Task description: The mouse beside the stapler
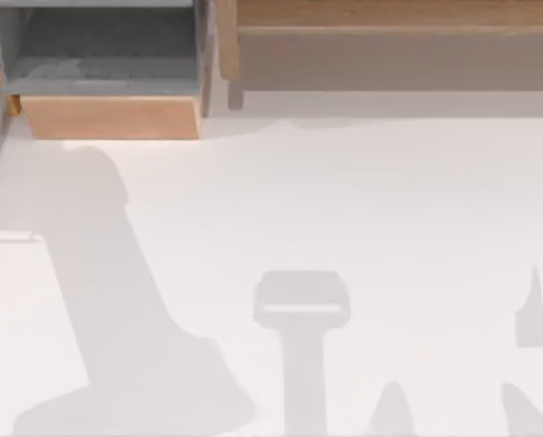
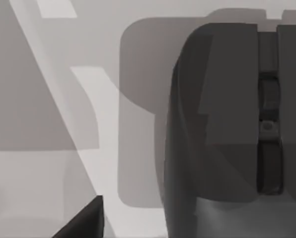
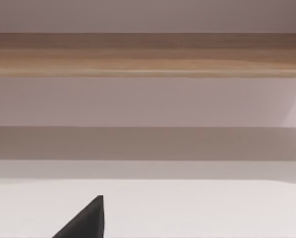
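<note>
A dark grey mouse [image 2: 222, 129] lies close under my left wrist camera on the white table [image 2: 34, 188], its scroll wheel [image 2: 267, 126] between the two buttons. A black tip of my left gripper [image 2: 83, 220] shows at the picture's edge, beside the mouse and apart from it. The stapler is out of view. A black tip of my right gripper [image 3: 83, 220] hangs over bare table, facing a wooden shelf [image 3: 148, 54].
In the top view an open wooden drawer [image 1: 107, 116] stands at the back left and a long wooden shelf unit [image 1: 390, 36] at the back right. Grey shadows lie across the white tabletop [image 1: 390, 209].
</note>
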